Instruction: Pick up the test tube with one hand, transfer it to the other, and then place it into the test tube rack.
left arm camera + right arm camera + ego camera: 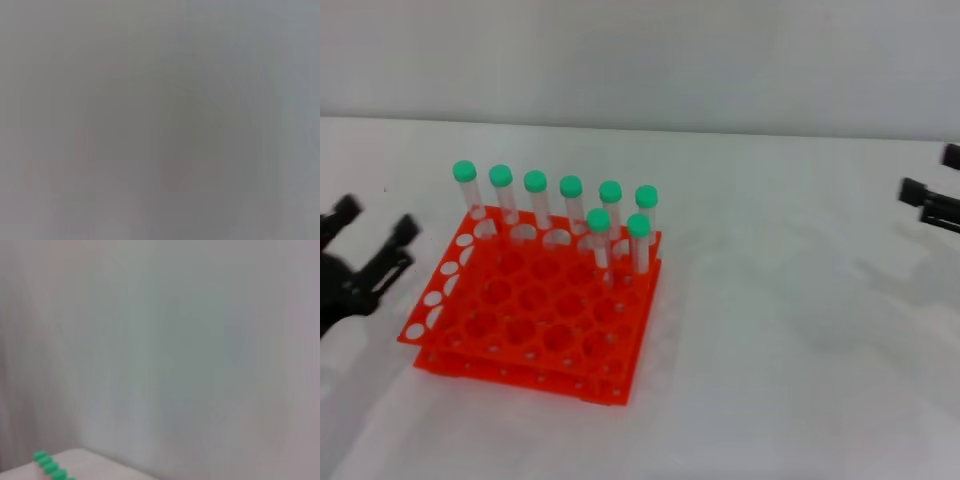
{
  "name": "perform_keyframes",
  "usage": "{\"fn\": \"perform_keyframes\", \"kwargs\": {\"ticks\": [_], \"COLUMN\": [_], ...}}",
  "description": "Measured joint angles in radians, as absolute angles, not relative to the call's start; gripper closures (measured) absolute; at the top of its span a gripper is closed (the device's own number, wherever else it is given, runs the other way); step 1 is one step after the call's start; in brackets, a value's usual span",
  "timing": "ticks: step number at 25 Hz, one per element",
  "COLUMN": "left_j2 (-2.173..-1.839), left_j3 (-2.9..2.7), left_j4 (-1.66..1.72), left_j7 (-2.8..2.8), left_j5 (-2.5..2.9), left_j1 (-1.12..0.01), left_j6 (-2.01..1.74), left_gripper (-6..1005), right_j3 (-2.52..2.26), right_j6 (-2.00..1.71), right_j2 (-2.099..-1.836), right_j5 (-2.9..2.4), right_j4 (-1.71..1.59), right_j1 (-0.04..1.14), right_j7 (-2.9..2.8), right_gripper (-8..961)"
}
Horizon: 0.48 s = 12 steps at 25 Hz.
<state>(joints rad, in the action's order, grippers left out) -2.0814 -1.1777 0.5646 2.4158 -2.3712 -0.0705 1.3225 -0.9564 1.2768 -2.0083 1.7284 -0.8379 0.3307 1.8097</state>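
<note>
The left gripper (375,245) hangs at the left edge of the worktop (790,330), just beside the left side of the test tube rack (535,310) without touching it. Its black pronged fingers (402,232) are spread wide apart and there is nothing between them. Across the table, the right gripper (928,203) pokes in at the right edge, well apart from the rack; only a few black finger ends show, and they are parted wide and carry nothing.

No loose test tube lies anywhere on the white worktop. All the tubes in sight already stand in the rack, eight of them, each upright with its long axis vertical, green cap up and tip down through the holes. Six form a line along the rack's far edge, from the tube at the far left corner (467,188) to the one at the far right corner (646,208). Two more (599,235) (639,240) stand in the next row forward, close to the right side. The remaining holes toward the near edge are unfilled.

The rack sits left of the worktop's middle, turned a little so its near right corner points toward the near edge. A pale wall (640,55) runs behind the far edge.

The left wrist view shows only a grey blur. The right wrist view shows mostly blank wall, with a row of green caps (50,467) at one corner.
</note>
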Motion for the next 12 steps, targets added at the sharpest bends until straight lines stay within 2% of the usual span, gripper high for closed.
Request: {"fn": "perform_keyframes", "kwargs": {"ticks": [12], "left_j2": [-2.081], "left_j3": [-0.986], "left_j4": [0.351], "left_j7": [2.493], "left_j5": [-2.459], "left_j1": [-0.042], "left_j6": [1.472], "left_gripper": [252], "right_j3": [-0.471], "right_j6": [1.516], "right_j2": [-2.006], "right_j5": [1.753], "right_j4": [-0.369], "right_j1": [0.296], "right_j7": [2.260], "right_gripper": [77]}}
